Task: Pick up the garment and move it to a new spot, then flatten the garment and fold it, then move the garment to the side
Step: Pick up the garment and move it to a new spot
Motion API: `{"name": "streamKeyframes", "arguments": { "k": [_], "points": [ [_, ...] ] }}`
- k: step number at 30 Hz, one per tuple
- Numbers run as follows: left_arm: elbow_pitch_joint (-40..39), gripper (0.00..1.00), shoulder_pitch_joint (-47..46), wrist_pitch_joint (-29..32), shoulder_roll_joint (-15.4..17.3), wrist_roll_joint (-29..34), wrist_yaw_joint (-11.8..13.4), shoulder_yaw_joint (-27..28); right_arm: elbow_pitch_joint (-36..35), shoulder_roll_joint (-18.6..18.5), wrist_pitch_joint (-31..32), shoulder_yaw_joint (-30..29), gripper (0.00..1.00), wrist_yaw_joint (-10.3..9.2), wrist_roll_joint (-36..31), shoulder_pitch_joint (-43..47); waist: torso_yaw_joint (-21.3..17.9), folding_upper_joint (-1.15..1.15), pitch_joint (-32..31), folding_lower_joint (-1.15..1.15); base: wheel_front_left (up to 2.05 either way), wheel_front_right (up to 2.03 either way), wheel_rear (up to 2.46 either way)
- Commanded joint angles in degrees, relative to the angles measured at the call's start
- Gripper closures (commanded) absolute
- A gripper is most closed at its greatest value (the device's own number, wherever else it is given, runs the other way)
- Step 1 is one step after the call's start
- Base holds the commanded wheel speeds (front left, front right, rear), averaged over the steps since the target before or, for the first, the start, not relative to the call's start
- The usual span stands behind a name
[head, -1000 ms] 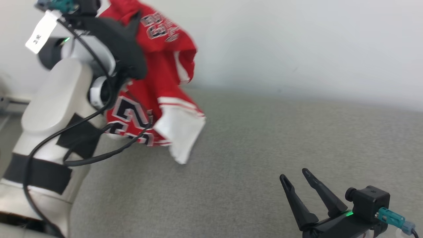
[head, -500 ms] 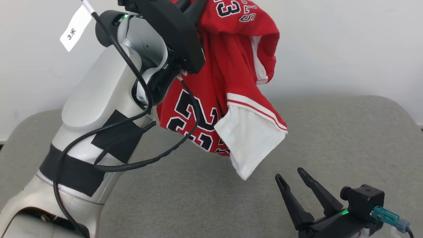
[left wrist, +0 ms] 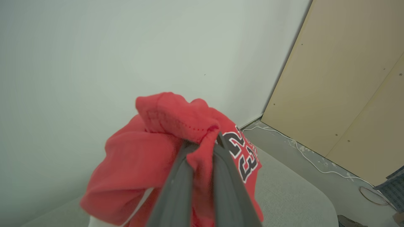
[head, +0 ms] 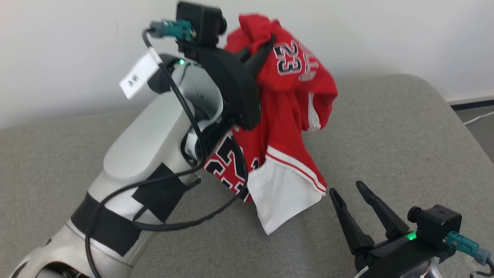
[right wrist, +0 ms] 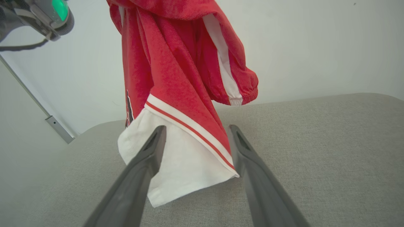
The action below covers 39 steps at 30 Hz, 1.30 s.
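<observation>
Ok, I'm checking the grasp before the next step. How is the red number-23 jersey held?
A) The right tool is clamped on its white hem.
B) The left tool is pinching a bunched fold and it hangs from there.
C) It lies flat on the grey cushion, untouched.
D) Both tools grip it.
B: the left tool is shut on a bunched fold of the red number-23 jersey, while the right tool stands open, gripping nothing.

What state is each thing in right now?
garment, bunched, hanging from the left gripper; white hem lowest, contact with the surface unclear.
left gripper, raised, shut on the garment's red fabric.
right gripper, open, holding nothing, low and close to the white hem.
grey padded surface, lies under the hanging garment.
</observation>
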Motion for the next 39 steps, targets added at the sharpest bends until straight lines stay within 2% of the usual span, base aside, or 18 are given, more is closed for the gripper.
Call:
{"name": "streamKeyframes", "arguments": {
  "k": [1,6,16,18,23,30,36,39],
  "points": [
    [0.31,1.0,1.33,0.27,0.4,0.02,-0.26,-0.72,-0.06,-0.11,-0.36,-0.28,0.0,-0.02,0.32,-1.05,0.39,0.0,3.16,-0.01,0.0,0.0,0.0],
    [2.53,1.0,6.24,4.83,2.27,0.09,-1.66,-4.81,0.73,-0.11,-1.01,-0.93,0.0,-0.02,0.74,-2.35,2.61,0.0,4.63,-0.01,0.0,0.0,0.0],
    [4.8,1.0,13.44,13.43,5.93,0.16,-1.3,-10.45,2.83,-0.12,-1.63,-0.74,0.0,-0.02,1.25,-3.71,6.55,0.0,3.68,-0.01,0.0,0.0,0.0],
    [4.87,0.0,14.63,15.66,6.3,-0.35,-1.03,-11.26,3.23,-0.12,-1.75,-0.69,0.0,-0.02,1.44,-3.84,7.02,0.0,3.13,-0.01,0.0,0.0,0.0],
    [3.08,0.0,13.75,17.9,7.57,-0.07,0.26,-11.44,4.02,-0.13,-1.77,-0.8,0.0,-0.02,1.74,-3.57,7.87,0.0,1.8,-0.01,0.0,0.0,0.0],
    [-1.07,0.0,7.97,23.73,8.98,0.41,2.06,-11.04,4.82,-0.12,-2.0,-0.04,0.0,-0.02,2.18,-2.56,7.46,0.0,0.01,-0.01,0.0,0.0,0.0],
    [-3.91,0.0,4.62,28.56,8.16,0.08,2.78,-11.67,4.91,-0.13,-1.88,0.59,0.0,-0.02,2.1,-2.08,4.24,0.0,-0.75,-0.01,0.0,0.0,0.0],
    [-3.44,0.0,2.93,31.77,9.07,2.57,4.18,-13.75,4.54,-0.12,-1.69,1.11,0.0,-0.02,1.79,-2.06,1.58,0.0,-0.31,-0.01,0.0,0.0,0.0]
  ]
}}
